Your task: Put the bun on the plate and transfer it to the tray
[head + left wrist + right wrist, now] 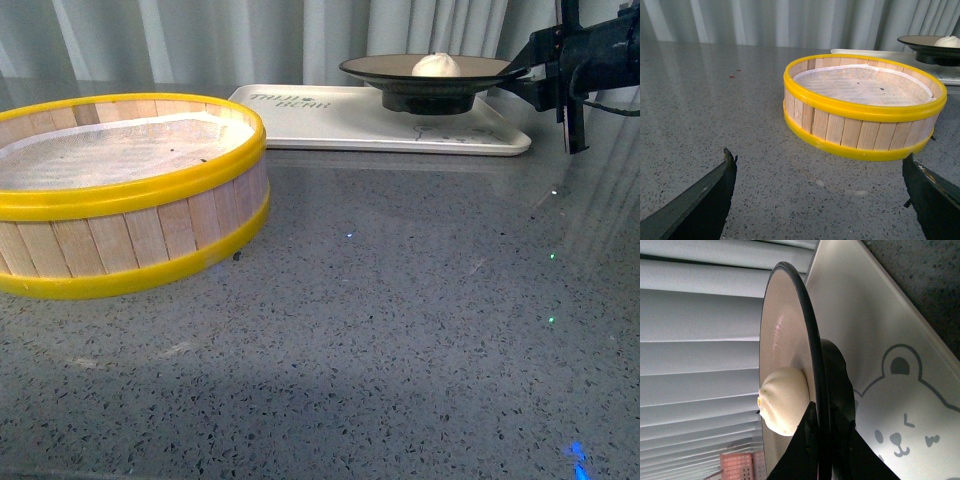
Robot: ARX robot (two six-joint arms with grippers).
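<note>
Right gripper (520,72) pinching the round black-rimmed tan plate (370,66), I'd lower it level onto the off-white plastic tray (330,125), cream-white bun (437,66) steady.

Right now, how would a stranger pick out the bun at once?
At the table's far side lies an off-white tray, behind the yellow-rimmed steamer basket. Over it is a black-rimmed plate, gripped by the right claw. The bun is the one small, cream-white lump on that plate.

Lab setup: speckled counter (400,330), grey curtain (250,40)
</note>
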